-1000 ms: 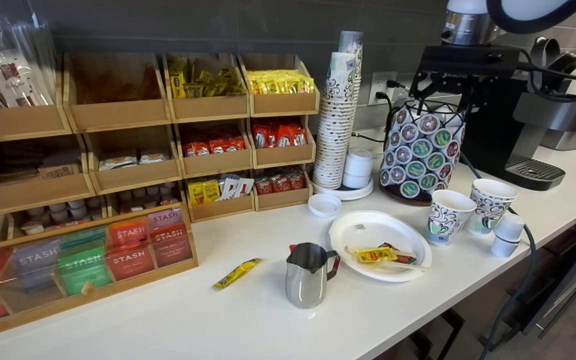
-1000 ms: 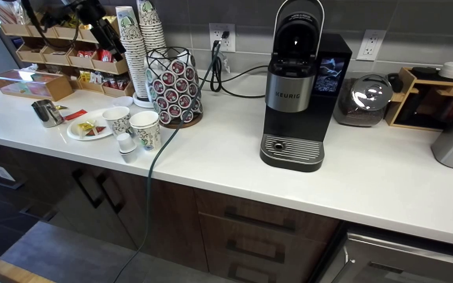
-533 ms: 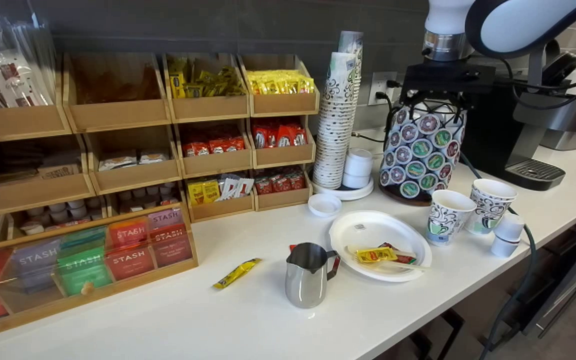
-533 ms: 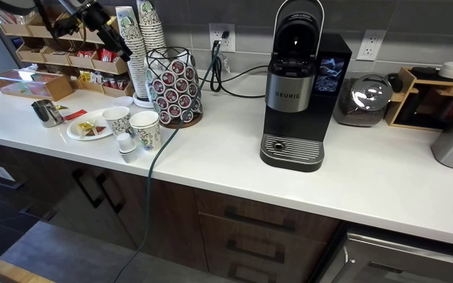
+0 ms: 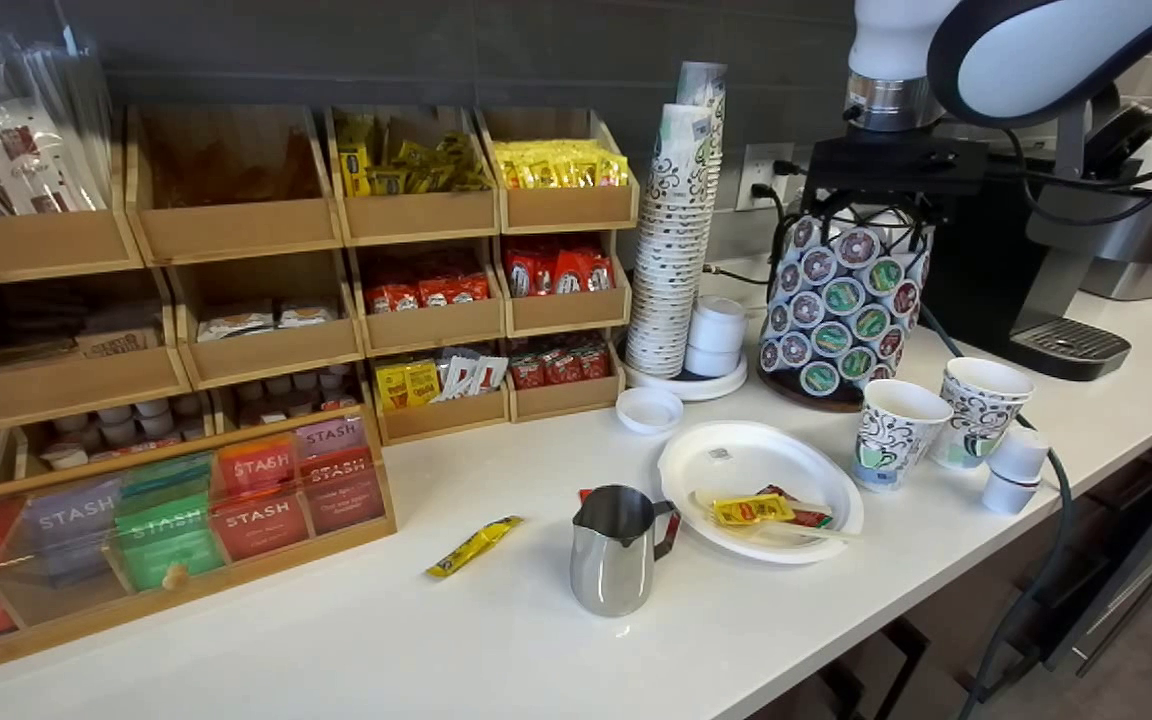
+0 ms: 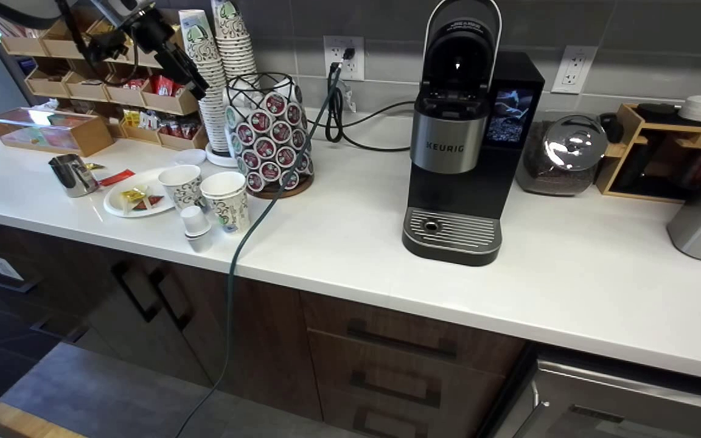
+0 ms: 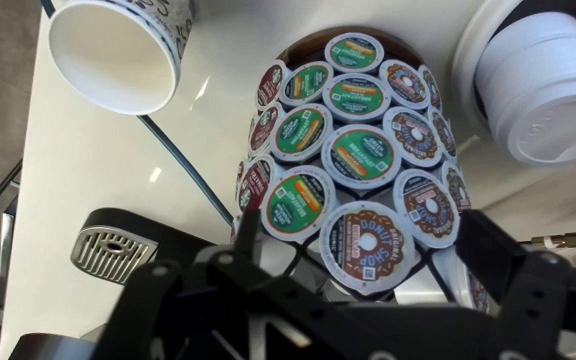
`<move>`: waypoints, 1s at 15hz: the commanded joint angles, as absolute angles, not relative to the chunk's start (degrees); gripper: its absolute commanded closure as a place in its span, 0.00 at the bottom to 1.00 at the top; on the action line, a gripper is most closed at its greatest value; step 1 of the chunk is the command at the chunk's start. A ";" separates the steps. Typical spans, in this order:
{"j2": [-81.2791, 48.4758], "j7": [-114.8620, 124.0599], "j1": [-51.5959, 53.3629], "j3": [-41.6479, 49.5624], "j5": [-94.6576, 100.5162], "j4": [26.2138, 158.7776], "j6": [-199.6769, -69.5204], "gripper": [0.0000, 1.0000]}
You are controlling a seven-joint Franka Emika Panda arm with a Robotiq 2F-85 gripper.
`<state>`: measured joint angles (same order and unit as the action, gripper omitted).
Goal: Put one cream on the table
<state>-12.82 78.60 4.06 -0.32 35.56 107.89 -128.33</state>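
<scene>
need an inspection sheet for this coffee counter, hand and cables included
Surface: white countertop, glossy.
Job's things: no cream identified for certain; the small tubs in the wooden racks may be it.
Clutter: metal pitcher, plate holding packets, paper cups, loose yellow packet.
Hand: open, aimed at the pod carousel; contact unclear.
Cables: green cable hangs over the countertop's front edge.
Surroundings: coffee machine, its top raised; tall cup stacks.
</scene>
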 commanded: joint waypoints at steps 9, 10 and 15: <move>-16.39 79.51 4.64 3.08 35.85 105.80 -133.89 0.10; -16.56 79.53 4.68 3.26 35.90 105.66 -134.31 0.09; -17.32 78.05 4.58 3.66 35.19 105.58 -137.11 0.12</move>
<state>-16.05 79.00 4.06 2.71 35.56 106.38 -135.55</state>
